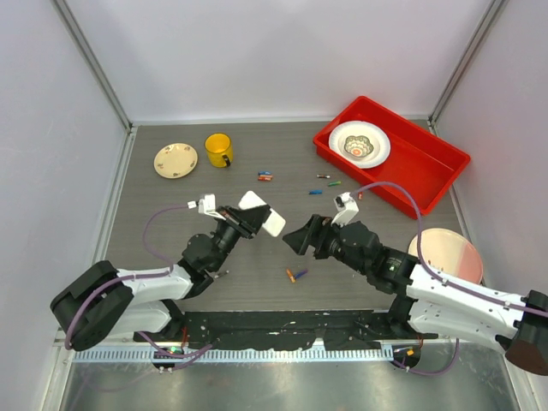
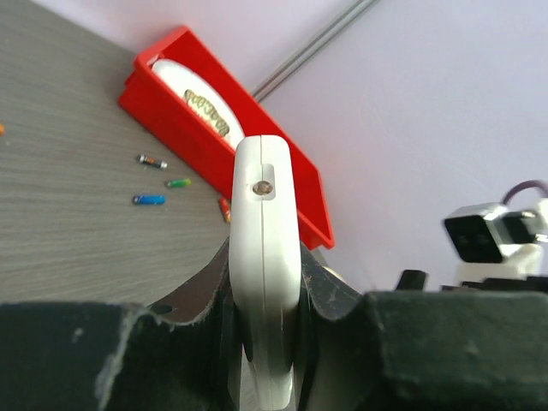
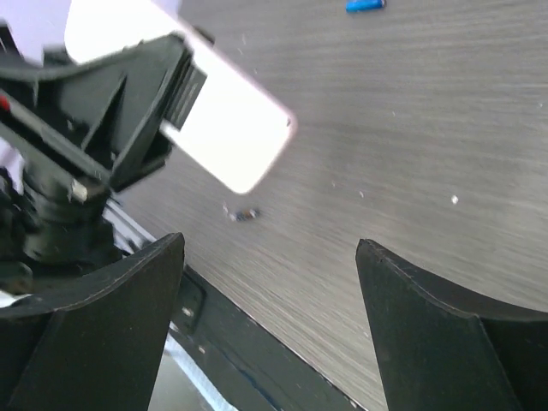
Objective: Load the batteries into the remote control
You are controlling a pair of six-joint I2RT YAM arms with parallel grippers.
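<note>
Clearly lifted off the surface (image 1: 282, 145), the remote control (image 1: 263, 214) is a slim slab of smooth white plastic with rounded corners. It is pinched between the left jaws, which are closed on its lower part. From the left wrist it shows edge-on (image 2: 267, 282): a narrow glossy band with a shallow recess near the top end, where a small round metal stud sits. From the right wrist it reads as a bright, flat rectangle (image 3: 231, 137) jutting out past the dark padded fingers.

The right jaws stand wide apart and hold nothing, facing the remote from just beside it.

Around them the batteries (image 1: 265, 177) lie scattered on the grey, wood-grained surface as tiny thin cylinders. A few are orange, blue and red; a blue one (image 2: 148, 199) and a green one (image 2: 178, 182) lie near the tray, and an orange-and-purple pair (image 1: 296, 275) lies closer to the arms.

Farther out sit a glossy red plastic tray (image 1: 428, 163) holding a white patterned bowl (image 1: 359, 144), a yellow cup (image 1: 218, 150), a cream saucer (image 1: 175, 160) and a pink plate (image 1: 445, 255).
</note>
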